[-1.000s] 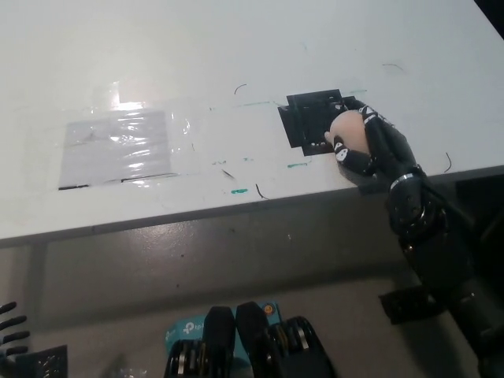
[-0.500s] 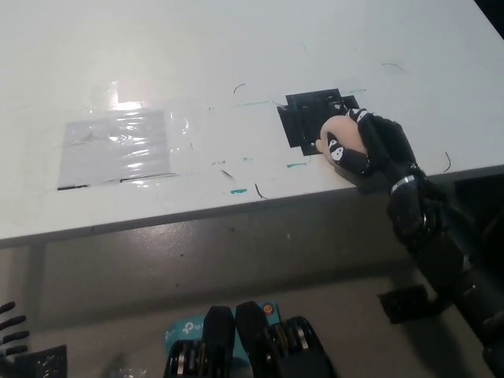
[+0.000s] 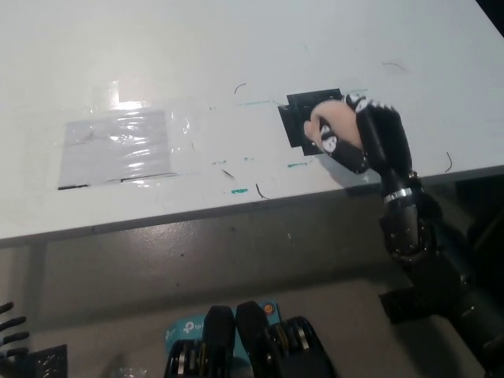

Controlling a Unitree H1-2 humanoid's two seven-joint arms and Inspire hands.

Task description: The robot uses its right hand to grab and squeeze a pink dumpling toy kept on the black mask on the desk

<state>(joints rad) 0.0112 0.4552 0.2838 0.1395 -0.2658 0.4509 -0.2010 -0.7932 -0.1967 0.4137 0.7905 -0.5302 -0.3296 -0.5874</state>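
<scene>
The pink dumpling toy point(image 3: 336, 124) is held in my black right hand point(image 3: 370, 138), whose fingers wrap around it from the right and below. Toy and hand sit over the right part of the black mask point(image 3: 299, 118), a dark square patch on the white desk point(image 3: 236, 47). Whether the toy still touches the mask is unclear. Only the fingertips of my black left hand point(image 3: 9, 327) show at the lower left edge, below the desk.
A shiny clear plastic sheet point(image 3: 118, 146) is taped flat to the desk at the left. Small pen marks dot the desk surface. The desk's front edge point(image 3: 197, 213) runs across the middle of the picture, with grey floor below it.
My right hand has closed more tightly on the toy and shifted it up and slightly left over the mask. The forearm has turned more upright.
</scene>
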